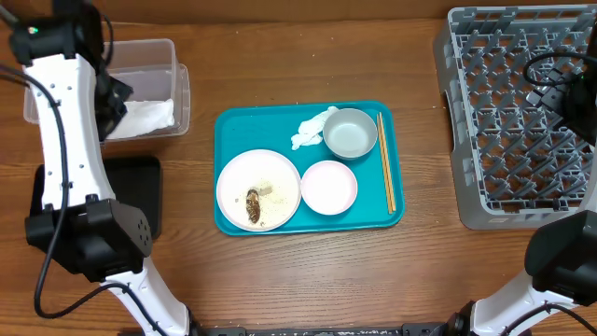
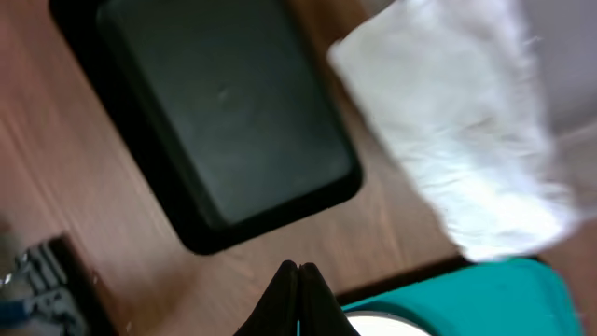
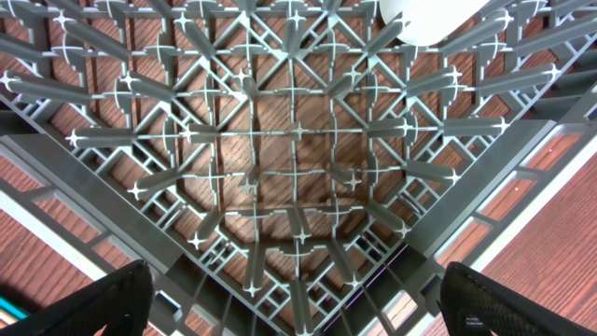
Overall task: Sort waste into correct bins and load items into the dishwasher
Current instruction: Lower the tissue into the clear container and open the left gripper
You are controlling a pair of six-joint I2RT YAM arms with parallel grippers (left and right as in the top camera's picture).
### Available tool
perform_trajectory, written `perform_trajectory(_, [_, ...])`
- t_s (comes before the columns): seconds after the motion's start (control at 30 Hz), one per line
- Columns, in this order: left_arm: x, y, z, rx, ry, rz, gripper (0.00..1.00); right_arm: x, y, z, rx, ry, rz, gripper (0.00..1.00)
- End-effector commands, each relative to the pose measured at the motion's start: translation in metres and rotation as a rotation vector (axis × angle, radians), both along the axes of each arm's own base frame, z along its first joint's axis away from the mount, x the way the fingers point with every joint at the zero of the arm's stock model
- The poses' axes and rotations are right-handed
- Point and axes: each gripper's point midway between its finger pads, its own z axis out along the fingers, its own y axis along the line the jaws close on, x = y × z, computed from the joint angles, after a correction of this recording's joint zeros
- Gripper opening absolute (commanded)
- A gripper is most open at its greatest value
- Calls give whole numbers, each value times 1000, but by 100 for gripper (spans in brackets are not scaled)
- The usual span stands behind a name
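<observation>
While your left jaws sit pinched shut and empty at upper left, a crumpled tissue (image 1: 312, 129) waits on the teal tray (image 1: 244, 126).
It touches the grey-green bowl (image 1: 350, 133), upper centre: feather-light and soft, so pinch a raised fold. Another tissue (image 1: 145, 117) lies in the clear tub (image 1: 181, 91). Right jaws gape wide above the dish rack (image 1: 494, 140).
</observation>
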Motion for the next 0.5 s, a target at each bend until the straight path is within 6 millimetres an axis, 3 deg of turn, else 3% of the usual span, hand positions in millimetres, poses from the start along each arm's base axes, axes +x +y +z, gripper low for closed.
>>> perform_trajectory(0.0, [-7, 2, -29, -6, 54, 97, 4, -1, 0, 4, -6, -12, -3, 100])
perform_trajectory(0.47, [9, -24, -116, -191, 6, 125, 5, -1, 0, 4, -6, -13, -3, 100])
